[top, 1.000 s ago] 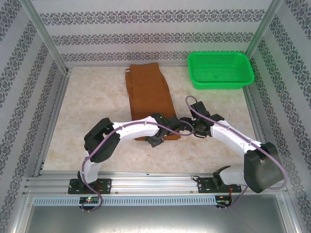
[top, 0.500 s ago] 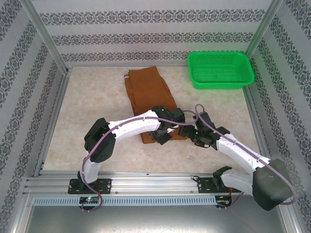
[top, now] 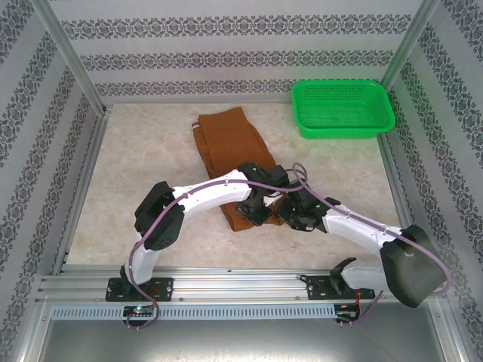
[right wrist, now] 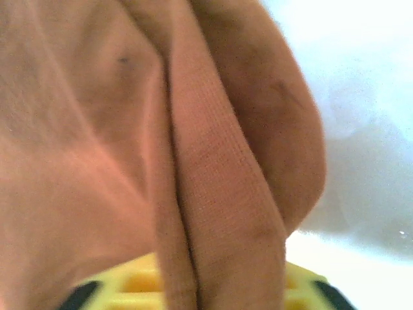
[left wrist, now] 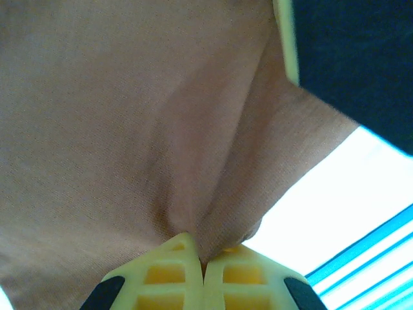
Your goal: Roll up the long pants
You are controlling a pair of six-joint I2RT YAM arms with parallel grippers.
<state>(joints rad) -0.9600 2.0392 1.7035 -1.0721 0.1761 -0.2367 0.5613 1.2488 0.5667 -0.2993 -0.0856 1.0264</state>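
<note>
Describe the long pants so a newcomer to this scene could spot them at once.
On the pale marbled table, look left of the green basket in the far right corner. The long pants are the rust-brown cloth strip running toward the arms, its near end pinched by the left gripper and right gripper. Unlike the rigid green basket, they are soft, flat and brown.

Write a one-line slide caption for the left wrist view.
Close-up: the left claw shut on a pinched fold of the rust-brown long pants, cloth creasing upward from the grip.
</note>
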